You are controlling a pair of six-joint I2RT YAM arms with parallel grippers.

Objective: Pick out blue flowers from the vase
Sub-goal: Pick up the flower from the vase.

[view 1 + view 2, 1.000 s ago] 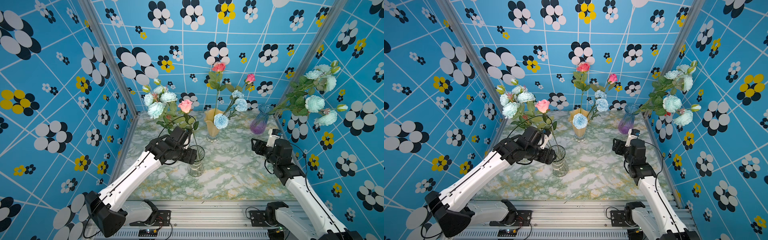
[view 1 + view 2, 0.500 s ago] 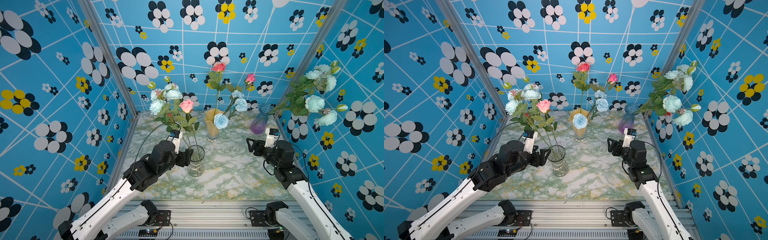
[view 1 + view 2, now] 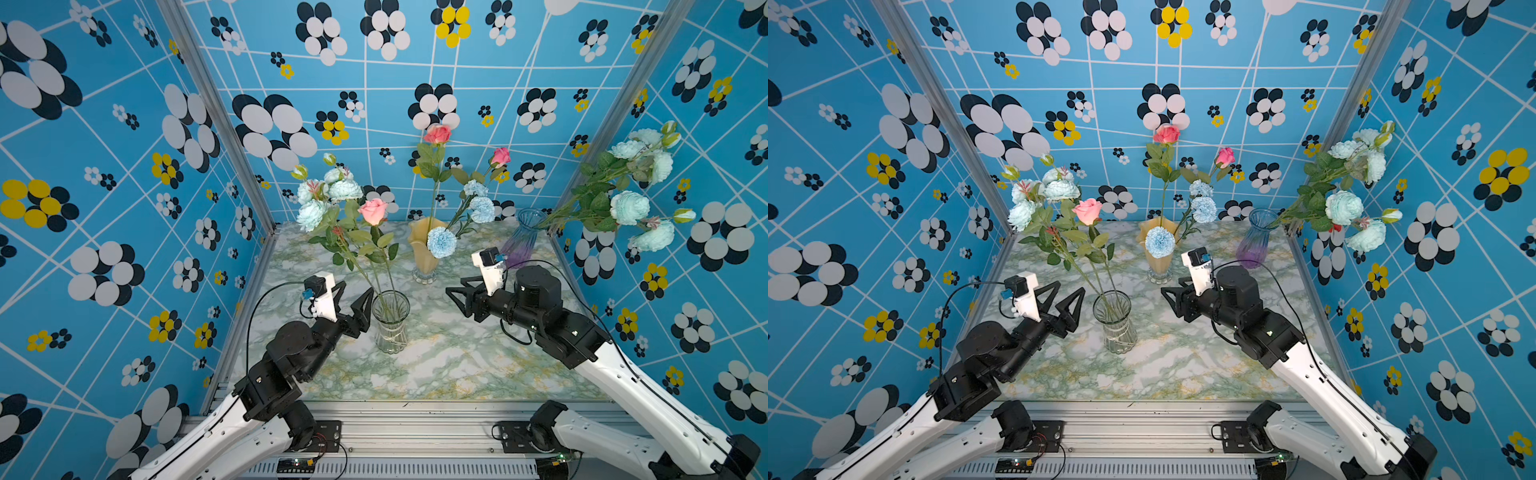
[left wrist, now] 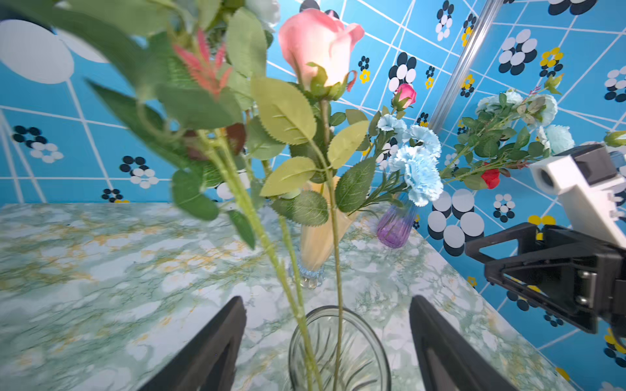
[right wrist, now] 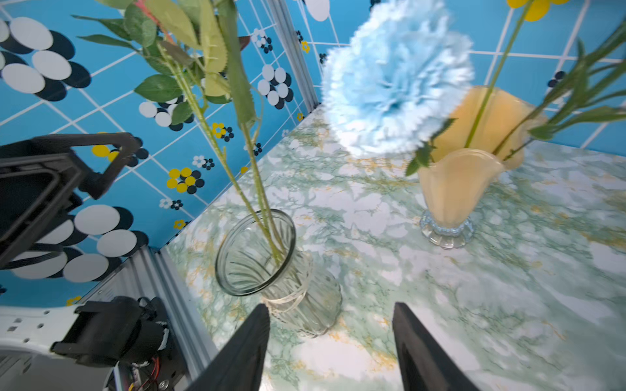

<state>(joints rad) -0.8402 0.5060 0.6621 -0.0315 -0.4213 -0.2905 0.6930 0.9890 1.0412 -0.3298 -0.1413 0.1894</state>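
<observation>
Marbled tabletop [image 3: 457,365], flower-print walls [image 3: 124,166]. Blue peony spray [image 3: 345,190] and pink rose [image 3: 374,211] stand in clear vase [image 3: 390,324], rose leaves crowding the stems. Left gripper [image 3: 354,291] spread, empty, just beside it; left wrist view alone shows the rim framed by its fingers [image 4: 220,338]. Right gripper [image 3: 456,289] parted, empty, near yellow vase [image 3: 424,255] with blue carnations [image 3: 441,242].

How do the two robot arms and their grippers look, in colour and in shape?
Both arms have white links with black joints. The left gripper and right gripper have black triangular open-frame fingers. A white camera block sits on each wrist, with a thin black cable looping back.
</observation>
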